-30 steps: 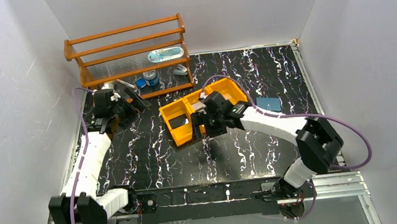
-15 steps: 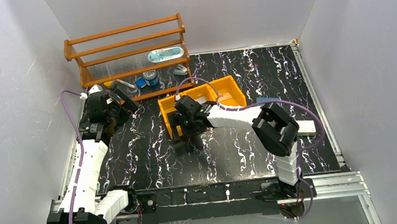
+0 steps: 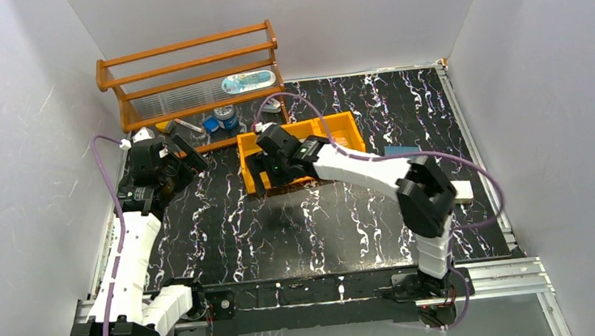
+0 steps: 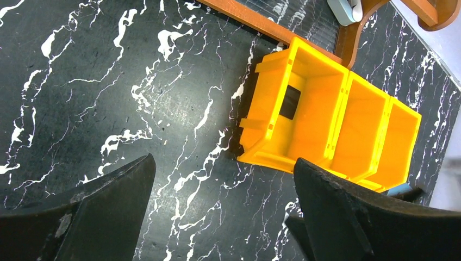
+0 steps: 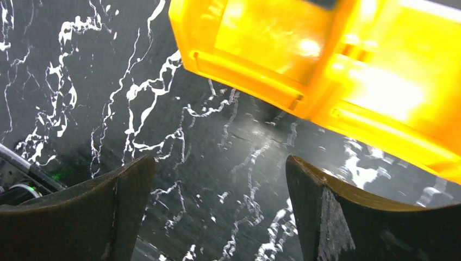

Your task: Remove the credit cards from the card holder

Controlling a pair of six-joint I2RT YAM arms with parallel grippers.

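I'm driving this rig in a robotics lab test cell, not a home or a shop. Plain white panels (image 3: 22,119) box in three sides of a black marble-patterned surface (image 3: 227,239). A bare aluminium rail (image 3: 503,278) runs along the near edge, with the left arm (image 3: 127,256) and right arm (image 3: 359,171) bolted to it, and a purple cable (image 3: 101,165) loops loose. A wooden rack (image 3: 188,72) and an orange tray (image 3: 331,119) stand on the surface.

From above, the right arm hides the left part of the orange tray (image 3: 339,119) and all but a sliver of the light blue card holder (image 3: 401,150), and the right wrist view shows that tray blurred, glaring and cropped.
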